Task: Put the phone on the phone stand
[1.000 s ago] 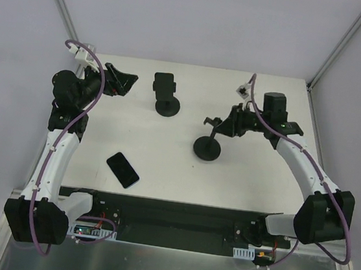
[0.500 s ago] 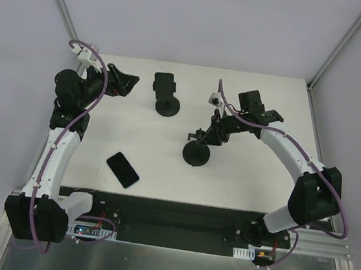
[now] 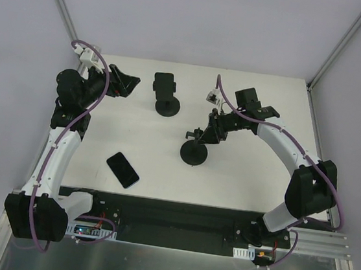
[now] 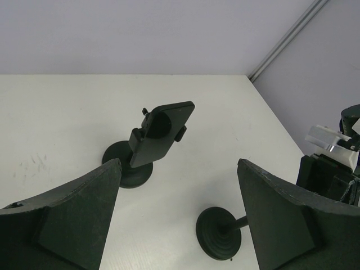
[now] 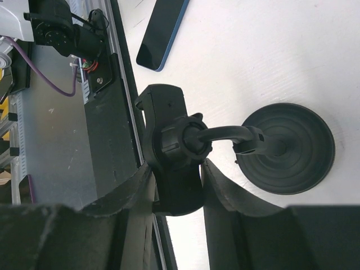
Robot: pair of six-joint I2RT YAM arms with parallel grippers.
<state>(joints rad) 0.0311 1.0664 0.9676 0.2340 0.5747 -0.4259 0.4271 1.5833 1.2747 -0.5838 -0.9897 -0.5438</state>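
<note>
The black phone point(image 3: 123, 169) lies flat on the white table point(image 3: 240, 181) at the near left; it also shows in the right wrist view point(image 5: 163, 31). My right gripper point(image 3: 208, 130) is shut on the cradle point(image 5: 171, 163) of a black phone stand, with the jaws closed on both sides of the cradle. That stand's round base point(image 3: 193, 153) point(image 5: 287, 147) is at mid-table. A second phone stand point(image 3: 165, 94) point(image 4: 160, 132) stands upright at the back centre. My left gripper point(image 3: 124, 83) point(image 4: 179, 163) is open and empty at the back left, pointing toward both stands.
The black rail point(image 3: 170, 222) with the arm bases runs along the table's near edge. The table's back edge meets grey walls and frame posts point(image 3: 337, 52). The held stand's base point(image 4: 219, 233) shows low in the left wrist view.
My right arm has swung left and carried the held stand toward the table's middle, slowing over the last half second. My left arm has hardly moved. The phone has not moved.
</note>
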